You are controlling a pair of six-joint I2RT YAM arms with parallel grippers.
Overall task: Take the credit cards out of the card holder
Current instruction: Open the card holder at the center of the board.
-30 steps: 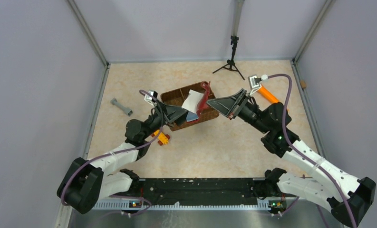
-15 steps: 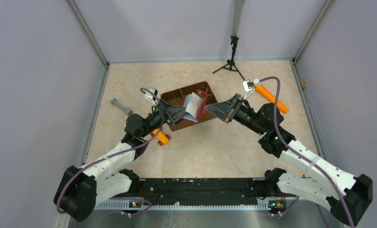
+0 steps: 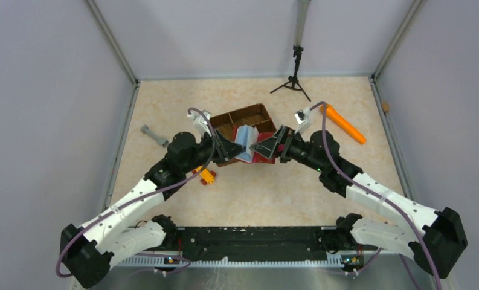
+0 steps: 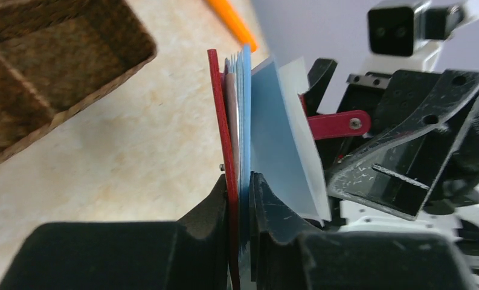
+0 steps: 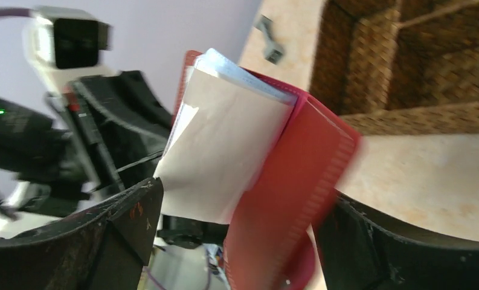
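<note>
Frustratingly, the credit cards cannot be told apart from the pale blue pockets; only thin layered edges show. The left gripper (image 4: 240,182) pinches the card holder (image 4: 273,133) by its red cover and several pockets, hiding its near end. The holder hangs edge-on above the table (image 3: 285,181), just before the wicker basket (image 3: 243,115), its long axis running out from the left fingers. The right gripper (image 5: 243,208) stands spread wide around its loose red flap.
</note>
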